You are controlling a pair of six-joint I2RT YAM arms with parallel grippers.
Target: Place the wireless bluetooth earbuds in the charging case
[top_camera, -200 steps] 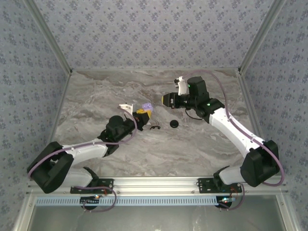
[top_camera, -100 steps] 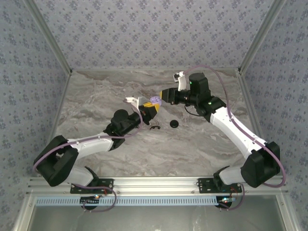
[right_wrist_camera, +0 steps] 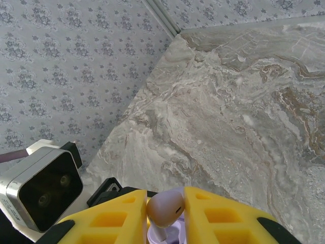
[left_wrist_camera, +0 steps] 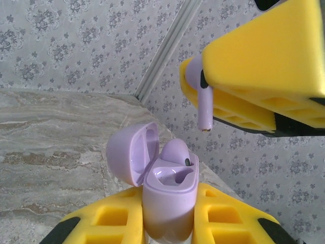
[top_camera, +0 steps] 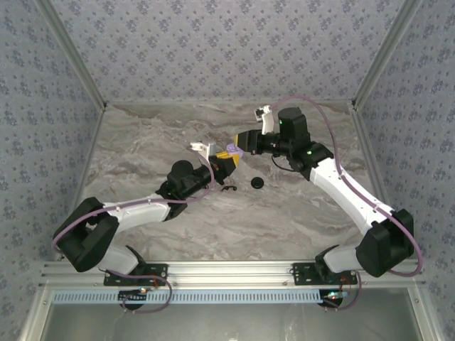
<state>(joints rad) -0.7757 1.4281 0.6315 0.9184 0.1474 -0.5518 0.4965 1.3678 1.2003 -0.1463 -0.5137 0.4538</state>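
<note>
**benchrat:** ok so where's the charging case (left_wrist_camera: 167,201) at, and who's got what?

**yam_owner:** The left gripper (left_wrist_camera: 167,226) has it. Yellow fingers are clamped tight on the case's lower body, holding it up off the table (top_camera: 156,142). The lid (left_wrist_camera: 129,157) is flipped back to the case's left in the left wrist view. One earbud (left_wrist_camera: 175,151) already sits in the case, on the side away from the camera, and the well next to it is open.

**benchrat:** and the second bud?

**yam_owner:** The other earbud (left_wrist_camera: 204,107) is pinched by its head in the right gripper (left_wrist_camera: 202,84), jaws nearly together with just the bud between them, stem pointing down. It hangs above the case and a bit to its right in that view, not touching it. From the right wrist cam the case's rim peeks out just under the bud.

**benchrat:** anything else lying around?

**yam_owner:** In the top view, a black disc (top_camera: 257,183) and a small black curved piece (top_camera: 228,188) lie on the marble. Both are nearer the arm bases than the case, with the disc further right.
</note>
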